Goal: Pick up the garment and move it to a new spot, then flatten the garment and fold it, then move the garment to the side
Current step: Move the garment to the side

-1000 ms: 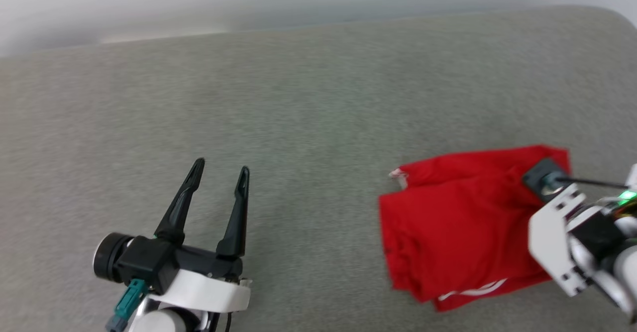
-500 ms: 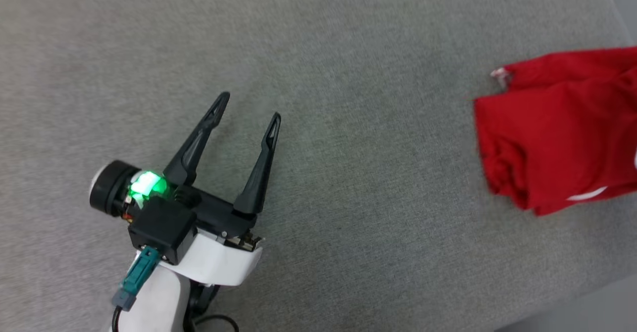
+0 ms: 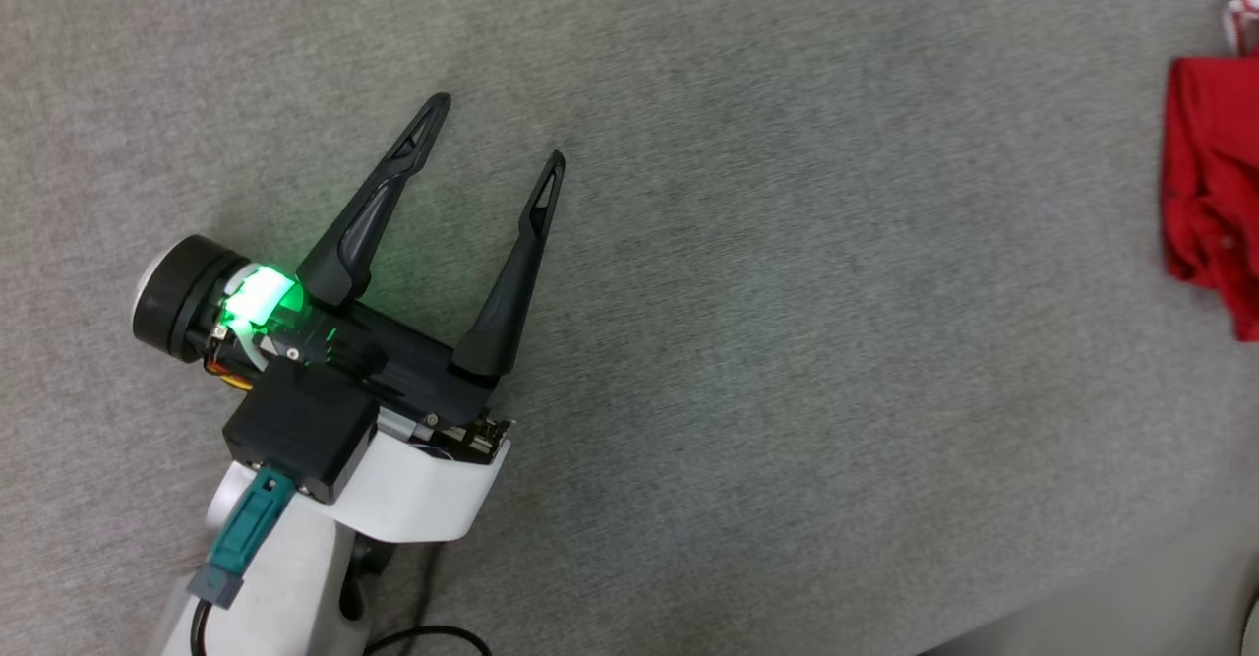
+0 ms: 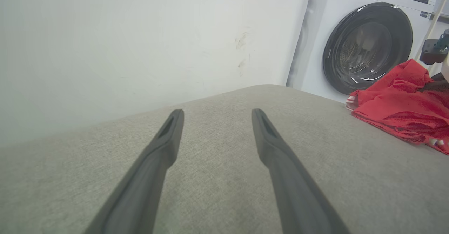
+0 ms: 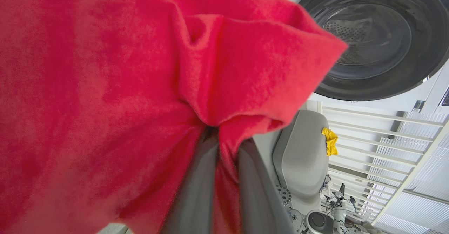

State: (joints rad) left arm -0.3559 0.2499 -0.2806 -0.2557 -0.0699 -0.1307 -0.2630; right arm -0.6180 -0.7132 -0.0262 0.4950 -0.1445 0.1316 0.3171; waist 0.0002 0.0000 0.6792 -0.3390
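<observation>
one bunch of the garment (image 5: 105, 86) is being pinched by the right gripper (image 5: 224, 141), seemingly for moving aside and awaiting gentle placement; left gripper (image 3: 497, 130) idling splayed.

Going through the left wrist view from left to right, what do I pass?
White wall → left end effector, open above the grey cushion → red garment at the right edge. The washing machine behind it overlaps the garment, so it is left unplaced.
</observation>
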